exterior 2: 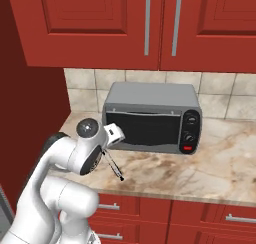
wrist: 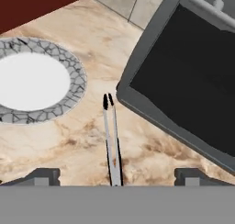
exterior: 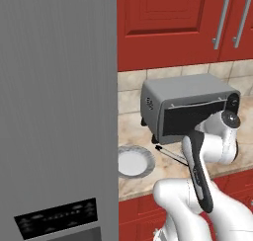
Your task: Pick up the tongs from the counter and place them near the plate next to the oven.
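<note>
The tongs (wrist: pixel 111 140) lie flat on the marbled counter (wrist: pixel 69 140), slim and silvery with dark tips, in the gap between the plate (wrist: pixel 34 81) and the oven (wrist: pixel 183 81). My gripper (wrist: pixel 117 175) hovers straight above them, open, one fingertip on each side and nothing held. From the left base view the tongs (exterior: pixel 170 154) lie just right of the plate (exterior: pixel 133 162), in front of the oven (exterior: pixel 188 106). The right base view shows the tongs (exterior 2: pixel 112 165) on the counter (exterior 2: pixel 200 173) below my hand, ahead of the oven (exterior 2: pixel 152 118).
A tall grey fridge (exterior: pixel 59 111) walls off the left side, right beside the plate. Red upper cabinets (exterior 2: pixel 150 23) hang over the oven. The counter's front edge (exterior: pixel 143 188) runs close in front of the plate. Open stone stretches right of the oven (exterior 2: pixel 225 158).
</note>
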